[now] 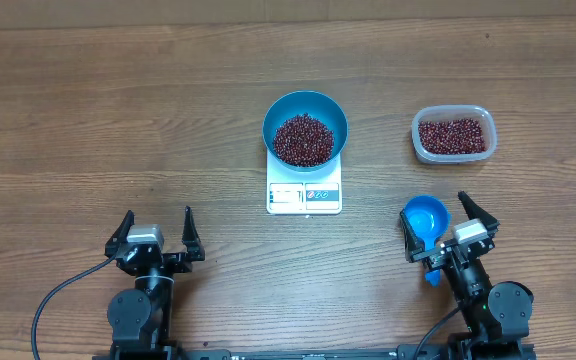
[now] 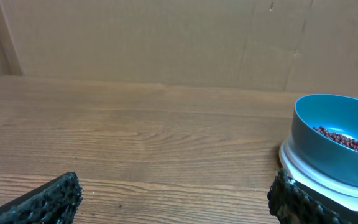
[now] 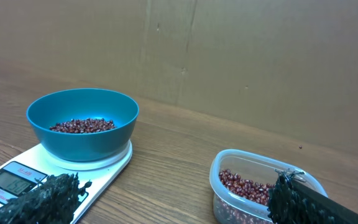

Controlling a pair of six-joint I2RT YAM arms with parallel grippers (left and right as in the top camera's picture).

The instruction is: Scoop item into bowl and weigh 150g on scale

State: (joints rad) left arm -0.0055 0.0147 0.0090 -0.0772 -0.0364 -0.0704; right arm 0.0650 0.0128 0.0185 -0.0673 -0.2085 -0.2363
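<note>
The round, deep teal-blue bowl (image 1: 276, 108), smooth-walled, sits on the flat white square scale (image 1: 304, 196) at the middle of the wood-grain desk (image 1: 118, 120). It is well ahead of both arms and between them. A grainy heap of tiny dark red-brown beans (image 1: 303, 140) lies inside it.

The left fingers (image 1: 189, 228) are spread wide with nothing between them. The right fingers (image 1: 475, 212) are also spread wide and grip nothing. A small bright-blue plastic scoop (image 1: 424, 220) lies on the desk by the right fingers, its round cup just beside the inner one.

There is one bowl, one scale, one scoop and one clear rounded-rectangular plastic tub (image 1: 417, 140). The tub is to the right of the bowl and holds a second lot of beans.
</note>
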